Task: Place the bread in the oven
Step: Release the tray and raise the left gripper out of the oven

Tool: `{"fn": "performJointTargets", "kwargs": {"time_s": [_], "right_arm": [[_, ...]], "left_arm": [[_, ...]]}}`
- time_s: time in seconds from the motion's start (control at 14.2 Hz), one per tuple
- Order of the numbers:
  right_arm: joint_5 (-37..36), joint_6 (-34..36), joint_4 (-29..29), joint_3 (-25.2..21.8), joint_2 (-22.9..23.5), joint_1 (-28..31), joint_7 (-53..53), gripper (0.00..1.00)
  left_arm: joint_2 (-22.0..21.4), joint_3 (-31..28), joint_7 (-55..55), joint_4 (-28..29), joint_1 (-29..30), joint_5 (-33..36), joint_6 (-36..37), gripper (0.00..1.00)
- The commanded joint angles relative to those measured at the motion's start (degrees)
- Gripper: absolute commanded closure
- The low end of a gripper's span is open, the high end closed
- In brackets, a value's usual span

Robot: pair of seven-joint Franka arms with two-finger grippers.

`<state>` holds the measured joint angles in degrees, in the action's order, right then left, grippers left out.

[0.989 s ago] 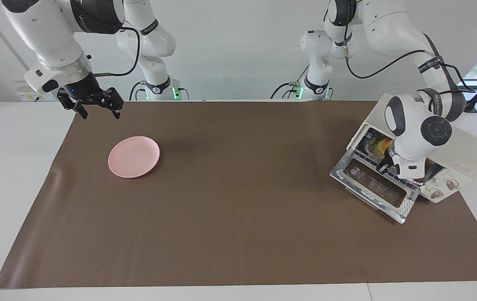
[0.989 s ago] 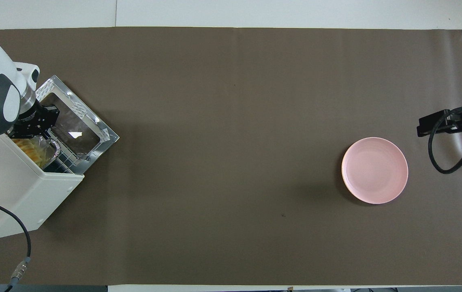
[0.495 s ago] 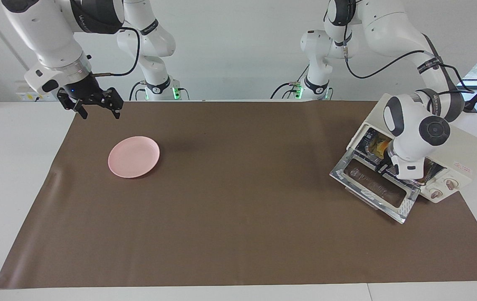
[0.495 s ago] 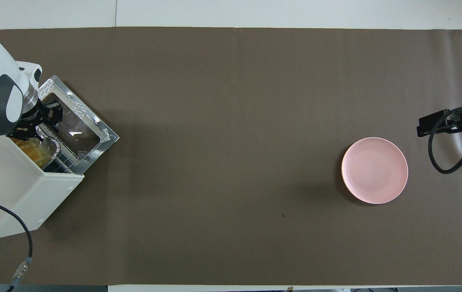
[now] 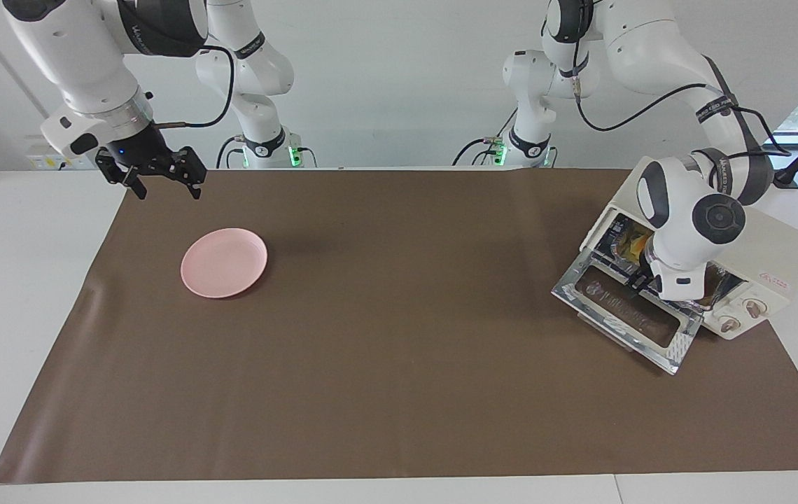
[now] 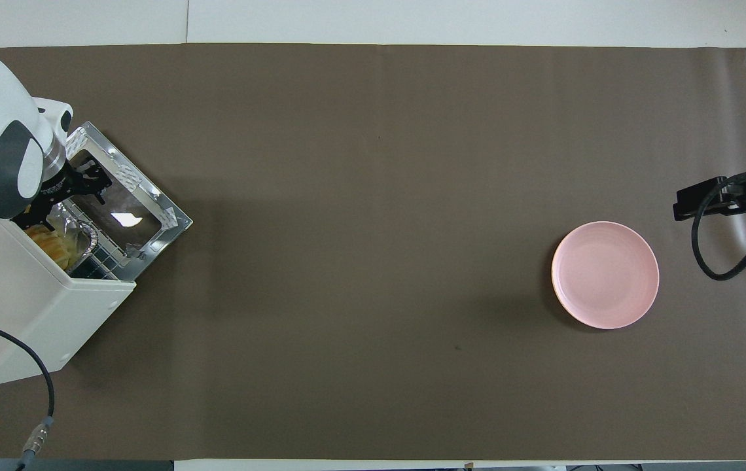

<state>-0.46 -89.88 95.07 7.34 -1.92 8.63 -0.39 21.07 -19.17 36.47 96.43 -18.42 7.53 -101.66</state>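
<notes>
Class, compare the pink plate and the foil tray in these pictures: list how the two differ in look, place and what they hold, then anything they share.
1. The plate is smooth and pink; the foil tray is crinkled and silver.
2. The plate lies on the brown mat at the right arm's end of the table; the tray sits inside the oven, whose door hangs open.
3. The plate holds nothing; the tray holds the bread.
Shared: no pincer grips either one.

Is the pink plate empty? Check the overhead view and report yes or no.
Yes: the pink plate lies bare on the brown mat, while the bread sits in the foil tray inside the oven.
</notes>
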Motion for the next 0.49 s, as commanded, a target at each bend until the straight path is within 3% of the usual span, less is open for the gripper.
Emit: {"fn": "performJointTargets", "kwargs": {"time_s": [0.0, 0.42], "right_arm": [[-0.5, 0.23, 0.73, 0.66, -0.89, 0.86, -1.46, 0.0], [-0.5, 0.23, 0.73, 0.66, -0.89, 0.86, -1.46, 0.0]], "left_arm": [[-2.09, -0.43, 0.97, 0.95, -1.17, 2.23, -0.03, 0.0], [-2.0, -0.26, 0.62, -3.17, -1.53, 2.14, 1.9, 0.0]]}}
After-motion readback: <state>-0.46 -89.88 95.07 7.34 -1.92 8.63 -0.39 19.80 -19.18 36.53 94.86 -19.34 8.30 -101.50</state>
